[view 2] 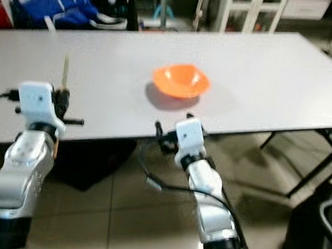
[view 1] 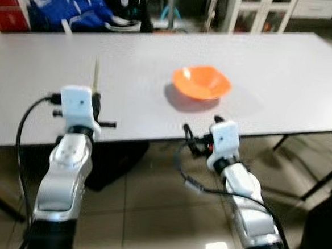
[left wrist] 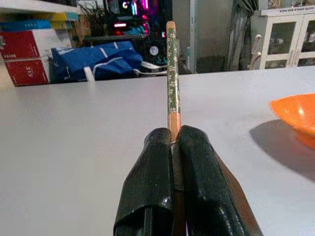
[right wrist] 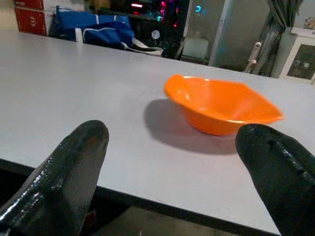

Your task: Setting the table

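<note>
An orange bowl sits on the white table, a little back from its front edge. My left gripper hovers over the table's front left part, shut on a thin chopstick with a green patterned shaft that points away from me. The black fingers press together around its lower end. My right gripper is open at the front edge of the table, just short of the bowl, with nothing between its fingers.
Beyond the table's far edge lie a blue bag, red boxes and a white cabinet. Dark table legs cross the tiled floor at the right. A dark object stands under the table.
</note>
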You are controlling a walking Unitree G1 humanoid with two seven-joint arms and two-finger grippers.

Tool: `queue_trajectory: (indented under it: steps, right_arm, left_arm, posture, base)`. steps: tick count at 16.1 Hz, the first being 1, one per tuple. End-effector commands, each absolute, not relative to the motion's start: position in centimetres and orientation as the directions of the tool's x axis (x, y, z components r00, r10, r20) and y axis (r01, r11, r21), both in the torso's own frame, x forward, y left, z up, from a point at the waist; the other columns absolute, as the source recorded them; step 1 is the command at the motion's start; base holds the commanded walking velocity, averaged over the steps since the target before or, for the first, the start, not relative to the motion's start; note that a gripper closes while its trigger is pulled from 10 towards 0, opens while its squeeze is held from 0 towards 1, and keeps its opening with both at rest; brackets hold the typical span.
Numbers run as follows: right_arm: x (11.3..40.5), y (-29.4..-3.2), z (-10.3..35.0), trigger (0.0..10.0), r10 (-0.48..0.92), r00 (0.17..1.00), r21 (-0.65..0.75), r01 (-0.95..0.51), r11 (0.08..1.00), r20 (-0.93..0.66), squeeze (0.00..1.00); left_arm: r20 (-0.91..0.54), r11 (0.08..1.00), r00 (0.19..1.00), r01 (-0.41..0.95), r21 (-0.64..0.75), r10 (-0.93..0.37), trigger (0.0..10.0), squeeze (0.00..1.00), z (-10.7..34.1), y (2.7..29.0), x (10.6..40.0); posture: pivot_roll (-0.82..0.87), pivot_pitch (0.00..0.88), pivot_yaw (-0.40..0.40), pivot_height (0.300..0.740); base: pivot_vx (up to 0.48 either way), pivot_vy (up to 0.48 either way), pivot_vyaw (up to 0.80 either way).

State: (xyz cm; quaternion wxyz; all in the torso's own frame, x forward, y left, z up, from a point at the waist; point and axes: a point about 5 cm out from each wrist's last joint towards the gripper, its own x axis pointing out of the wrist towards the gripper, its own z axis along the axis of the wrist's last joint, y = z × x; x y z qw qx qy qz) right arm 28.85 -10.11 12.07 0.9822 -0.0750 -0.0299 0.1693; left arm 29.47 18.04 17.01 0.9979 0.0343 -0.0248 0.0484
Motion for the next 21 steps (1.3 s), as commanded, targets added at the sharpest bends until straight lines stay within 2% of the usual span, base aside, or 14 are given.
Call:
queue_trajectory:
  steps: [1,7,16,21]
  right_arm:
    - [28.9,-10.8,12.3,10.0,0.322,0.946,-0.173,-0.311,0.934,0.038,0.00]
    - [28.8,-10.7,12.2,10.0,0.326,0.945,-0.172,-0.316,0.933,0.030,0.00]
    - [28.8,-10.9,12.1,10.0,0.322,0.947,-0.173,-0.313,0.934,0.024,0.00]
    - [30.0,-11.5,15.6,10.0,0.349,0.931,-0.207,-0.322,0.924,0.110,0.00]
  left_arm:
    - [0.073,0.994,0.994,-0.092,0.059,0.087,0.0,0.00,17.5,17.7,29.5]
    - [0.086,0.995,0.992,-0.096,0.022,0.094,0.0,0.00,17.6,17.8,29.5]
    - [0.101,0.993,0.989,-0.114,0.030,0.110,0.0,0.00,17.9,18.0,29.6]
    - [0.109,0.994,0.988,-0.108,0.024,0.105,0.0,0.00,18.3,18.0,29.8]
  posture:
    - [-0.07,0.000,0.059,0.740]
    - [-0.07,0.000,0.061,0.740]
    - [-0.07,0.000,0.061,0.740]
    - [-0.08,0.000,0.061,0.740]
  base:
    - [0.266,-0.398,0.00]
    - [0.270,-0.393,0.00]
    - [0.000,0.000,0.00]
    - [0.477,0.000,0.00]
